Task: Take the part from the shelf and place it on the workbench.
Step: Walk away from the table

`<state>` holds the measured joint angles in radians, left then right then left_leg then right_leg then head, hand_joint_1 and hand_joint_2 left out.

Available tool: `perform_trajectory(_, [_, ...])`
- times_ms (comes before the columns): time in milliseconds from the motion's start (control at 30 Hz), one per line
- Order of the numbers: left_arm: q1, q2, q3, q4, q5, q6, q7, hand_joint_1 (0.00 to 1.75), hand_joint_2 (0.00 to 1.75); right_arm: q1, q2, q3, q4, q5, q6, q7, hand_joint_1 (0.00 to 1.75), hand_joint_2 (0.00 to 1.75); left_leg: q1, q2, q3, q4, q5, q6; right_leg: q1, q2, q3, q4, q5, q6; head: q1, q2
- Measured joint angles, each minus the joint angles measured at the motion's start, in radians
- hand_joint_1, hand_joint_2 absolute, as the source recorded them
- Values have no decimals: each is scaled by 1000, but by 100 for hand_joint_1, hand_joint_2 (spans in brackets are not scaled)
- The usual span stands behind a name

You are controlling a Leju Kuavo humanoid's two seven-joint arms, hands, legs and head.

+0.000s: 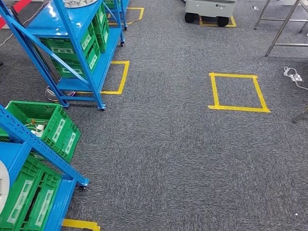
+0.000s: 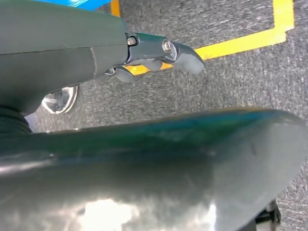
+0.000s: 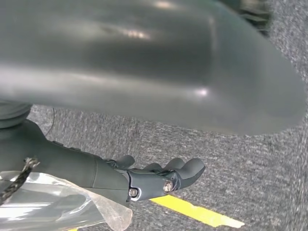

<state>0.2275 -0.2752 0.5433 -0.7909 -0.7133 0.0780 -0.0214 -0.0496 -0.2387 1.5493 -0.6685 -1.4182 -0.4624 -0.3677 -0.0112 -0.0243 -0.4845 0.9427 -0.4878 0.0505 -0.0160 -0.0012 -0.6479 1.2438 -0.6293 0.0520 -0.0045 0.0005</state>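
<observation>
Left hand (image 2: 120, 50) and right hand (image 3: 127, 178) empty, fingers loosely straight, hanging over carpet; part (image 1: 2, 185), pale and round, half cut off, lying on the near shelf (image 1: 11, 156); probably stiff, smooth, slippery, best gripped across the rim.

Crate labels (image 1: 58, 130) seemingly blurred, nothing legible

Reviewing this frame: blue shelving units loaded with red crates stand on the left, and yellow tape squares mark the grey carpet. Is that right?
Not quite. The crates on the blue shelving units are green, not red, as the head view shows. The rest holds: the shelving stands on the left, and yellow tape squares mark the grey carpet.
</observation>
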Motion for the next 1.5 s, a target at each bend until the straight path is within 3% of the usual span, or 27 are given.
perform_trajectory(33, [0, -2, 6, 0, -4, -2, -1, 0, 0, 1, 0, 2, 3, 3, 1, 0, 0, 0, 1, -8, 0, 1, 0, -2, -2, 0, -10, 21, 4, 4, 0, 0])
perform_trajectory(100, [-2, -7, 16, 0, -10, -4, -1, 0, 0, 1, 0, 3, 8, 7, 3, -2, 0, 0, 5, -28, 1, 9, -4, -11, -10, 7, 26, -57, 65, 12, 0, 0])
perform_trajectory(167, [-6, -9, 24, 0, -14, -8, -2, 0, 0, 1, 3, 5, 12, 11, 5, -3, 0, 0, 10, -51, -5, 28, -15, -27, -21, 56, 92, -186, 110, 21, 2, 0])
perform_trajectory(233, [-11, -11, 30, 0, -17, -9, -4, 0, 0, 1, 7, 8, 15, 14, 6, -4, 0, 0, 11, -73, -22, 46, -20, -42, -25, 93, 120, -232, 107, 14, 4, 0])
perform_trajectory(300, [-11, -12, 36, 0, -19, -10, -6, 0, 0, 2, 9, 10, 18, 16, 6, -5, 0, 0, 15, -97, -35, 52, -18, -53, -21, 76, 121, -229, 105, -5, 2, 0])
perform_trajectory(333, [-10, -13, 40, 0, -19, -10, -6, 0, 0, 2, 10, 10, 19, 17, 7, -6, 0, 0, 16, -93, -39, 58, -22, -57, -20, 62, 122, -229, 106, -13, 0, 0])
perform_trajectory(400, [-12, -15, 46, 0, -21, -11, -7, 0, 0, 1, 12, 10, 21, 20, 7, -7, 0, 0, 16, -50, -70, 121, -59, -64, -18, 33, 122, -232, 106, -27, -8, 0])
perform_trajectory(467, [-17, -17, 51, 0, -25, -15, -8, 0, 0, 2, 12, 10, 25, 23, 9, -8, 0, 0, 16, 1, -138, 260, -125, -69, -11, -1, 122, -232, 104, -35, -15, 0])
perform_trajectory(533, [-17, -18, 57, 0, -32, -19, -10, 0, 0, 3, 12, 11, 30, 27, 12, -8, 0, 0, 16, 14, -187, 358, -152, -67, -4, -34, 122, -232, 101, -39, -15, 0])
perform_trajectory(567, [-16, -20, 60, 0, -35, -21, -10, 0, 0, 2, 12, 11, 32, 29, 14, -8, 0, 0, 15, 16, -184, 351, -135, -63, -1, -48, 123, -232, 100, -41, -15, 0])
perform_trajectory(600, [-15, -21, 64, 0, -38, -23, -10, 0, 0, 1, 13, 11, 33, 31, 15, -8, 0, 0, 13, 21, -161, 304, -101, -57, 1, -60, 126, -232, 98, -42, -15, 0])
perform_trajectory(633, [-14, -21, 68, 0, -40, -25, -11, 0, 0, 0, 14, 11, 34, 34, 16, -8, 0, 0, 8, 36, -126, 232, -61, -49, 3, -72, 129, -232, 97, -42, -15, 0])
perform_trajectory(700, [-18, -22, 76, 0, -45, -28, -12, 0, 0, -2, 16, 11, 35, 40, 19, -9, 0, 0, -7, 84, -67, 108, -17, -33, 7, -94, 134, -232, 92, -37, -16, 0])
perform_trajectory(767, [-22, -22, 84, 0, -49, -30, -13, 0, 0, -2, 19, 11, 36, 46, 21, -9, 0, 0, -18, 102, -56, 72, -18, -24, 8, -118, 135, -233, 89, -29, -16, 0])
perform_trajectory(833, [-19, -24, 93, 0, -53, -34, -15, 0, 0, -6, 20, 11, 38, 53, 22, -9, 0, 0, -17, 79, -55, 58, -10, -17, 7, -131, 139, -235, 86, -19, -17, 0])
perform_trajectory(900, [-18, -26, 102, 1, -56, -38, -22, 0, 0, -9, 22, 12, 41, 62, 22, -10, 0, 0, -9, 55, -48, 40, 3, -8, 5, -85, 121, -193, 56, -12, -14, 0])
perform_trajectory(967, [-24, -27, 111, 3, -60, -40, -32, 0, 0, -7, 23, 12, 44, 70, 22, -10, 0, 0, -5, 30, -47, 35, 9, -2, 3, -19, 55, -63, -5, -7, -10, 0])
perform_trajectory(1033, [-30, -27, 120, 8, -66, -42, -40, 0, 0, -2, 24, 13, 48, 76, 22, -9, 0, 0, -4, 1, -47, 35, 9, -1, 3, 0, -9, 50, -35, -2, -10, 0])
perform_trajectory(1067, [-30, -27, 125, 11, -68, -42, -42, 0, 0, -1, 24, 13, 51, 78, 22, -9, 0, 0, -4, -13, -46, 36, 9, -1, 2, 1, -16, 51, -19, -1, -9, 0])
perform_trajectory(1133, [-31, -28, 134, 16, -73, -42, -45, 0, 0, 0, 24, 13, 57, 85, 22, -9, 0, 0, -2, -42, -40, 38, 6, -6, -1, 13, 22, -55, 61, 2, -9, 0])
perform_trajectory(1167, [-33, -28, 138, 18, -74, -42, -46, 0, 0, -1, 24, 14, 59, 88, 23, -9, 0, 0, -3, -54, -39, 42, 3, -11, -4, 35, 53, -127, 94, 3, -9, 0])
perform_trajectory(1200, [-35, -29, 142, 19, -76, -42, -46, 0, 0, -1, 25, 14, 60, 90, 24, -9, 0, 0, -3, -67, -41, 48, -1, -16, -8, 56, 81, -186, 115, 2, -9, 0])
perform_trajectory(1267, [-41, -29, 149, 21, -80, -43, -48, 0, 0, -1, 26, 14, 62, 95, 26, -9, 0, 0, -3, -89, -51, 55, -2, -27, -11, 77, 104, -231, 117, -6, -9, 0])
perform_trajectory(1333, [-41, -29, 158, 25, -85, -44, -51, 0, 0, -2, 29, 14, 65, 99, 27, -8, 0, 0, 0, -105, -59, 58, -2, -36, -10, 55, 108, -235, 119, -18, -8, 0])
perform_trajectory(1367, [-41, -29, 163, 27, -87, -45, -52, 0, 0, -2, 31, 14, 67, 101, 28, -8, 0, 0, 0, -93, -64, 67, -9, -41, -10, 44, 110, -237, 120, -25, -10, 0])
perform_trajectory(1433, [-43, -29, 170, 32, -88, -46, -53, 0, 0, -1, 34, 14, 71, 106, 28, -9, 0, 0, 1, -40, -98, 140, -54, -51, -12, 17, 113, -242, 120, -35, -18, 0])
perform_trajectory(1500, [-49, -29, 174, 37, -88, -46, -54, 0, 0, 1, 34, 14, 75, 109, 28, -9, 0, 0, 5, 4, -168, 279, -118, -61, -8, -14, 115, -243, 116, -41, -23, 0])
